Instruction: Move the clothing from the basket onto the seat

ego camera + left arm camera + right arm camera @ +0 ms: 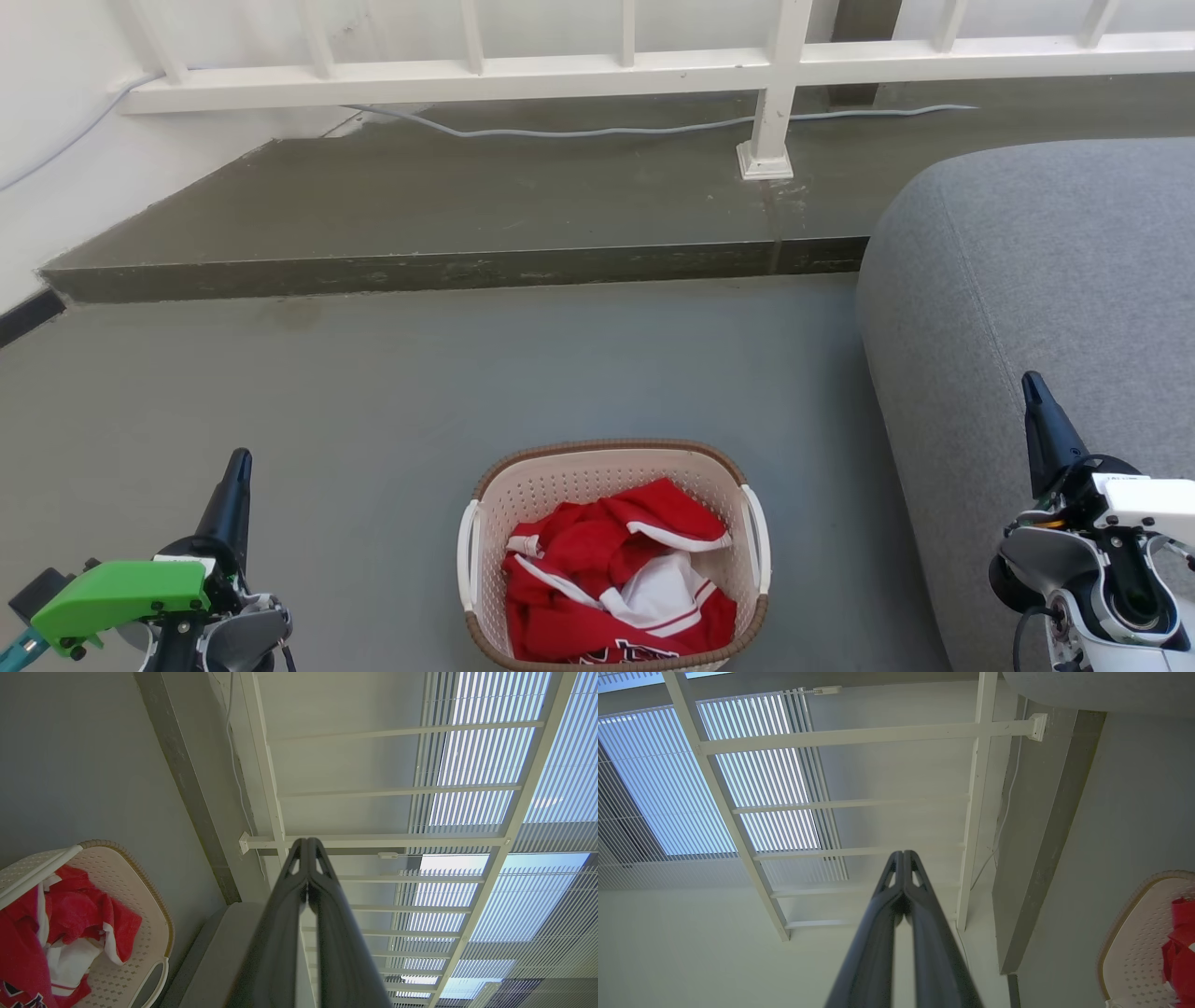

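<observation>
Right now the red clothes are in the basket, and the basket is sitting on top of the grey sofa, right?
Not quite. The red clothes are in the basket, but the basket stands on the floor beside the grey sofa, not on top of it. The head view shows this.

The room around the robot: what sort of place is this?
Probably a living area in a home, or a mock-up of one: a grey upholstered seat, a laundry basket of red clothing on the bare grey floor, and a white railing with slatted blinds beyond.
</observation>
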Robot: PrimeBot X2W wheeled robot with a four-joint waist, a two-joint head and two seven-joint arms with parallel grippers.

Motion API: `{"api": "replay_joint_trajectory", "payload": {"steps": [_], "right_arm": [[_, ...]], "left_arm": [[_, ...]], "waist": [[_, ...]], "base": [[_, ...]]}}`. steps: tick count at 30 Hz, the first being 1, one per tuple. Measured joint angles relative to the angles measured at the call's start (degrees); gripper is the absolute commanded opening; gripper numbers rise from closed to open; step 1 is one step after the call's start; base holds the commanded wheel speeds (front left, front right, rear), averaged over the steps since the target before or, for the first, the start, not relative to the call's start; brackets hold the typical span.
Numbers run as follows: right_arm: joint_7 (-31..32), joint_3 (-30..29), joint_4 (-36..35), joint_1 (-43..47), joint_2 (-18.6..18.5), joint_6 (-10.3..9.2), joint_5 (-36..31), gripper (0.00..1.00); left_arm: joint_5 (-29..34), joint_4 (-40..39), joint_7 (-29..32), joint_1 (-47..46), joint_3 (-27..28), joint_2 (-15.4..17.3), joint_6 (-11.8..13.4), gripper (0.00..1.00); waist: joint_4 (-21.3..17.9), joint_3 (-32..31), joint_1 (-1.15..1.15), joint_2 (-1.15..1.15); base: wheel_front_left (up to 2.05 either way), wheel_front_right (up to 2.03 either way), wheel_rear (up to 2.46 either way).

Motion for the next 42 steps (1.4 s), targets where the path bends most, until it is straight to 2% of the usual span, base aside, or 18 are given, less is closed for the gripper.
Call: {"api": "replay_joint_trajectory", "payload": {"steps": [12,13,18,30,42], "right_arm": [[0.0,0.0,0.1,0.1,0.1,-0.05,0.0,0.00],[0.0,0.0,0.5,0.3,0.2,-0.14,0.0,1.00],[-0.1,0.4,3.1,3.1,1.5,-0.33,0.0,1.00],[-2.2,2.3,2.5,3.2,1.5,-0.33,-2.3,1.00],[-4.4,3.7,0.1,3.2,0.9,-1.44,-11.0,1.00]], "left_arm": [[0.0,0.1,0.0,0.0,0.0,0.0,0.0,0.00],[0.0,0.7,0.0,0.2,-0.1,-0.1,0.1,1.00],[0.0,2.9,-0.1,2.9,-0.5,-1.3,0.1,1.00],[1.7,1.5,-2.0,3.0,-1.9,-1.4,0.1,1.00],[6.3,-1.6,-4.2,3.0,-3.0,-1.3,0.1,1.00]], "waist": [[0.0,0.0,0.00,0.00],[0.0,0.0,0.00,0.00],[0.0,0.0,0.00,0.00],[-0.1,-0.1,0.00,0.00],[-0.2,-0.1,0.00,0.00]], "base": [[0.00,0.00,0.00],[0.00,0.00,0.00],[0.00,0.00,0.00],[0.00,0.00,0.00],[0.00,0.00,0.00]]}}
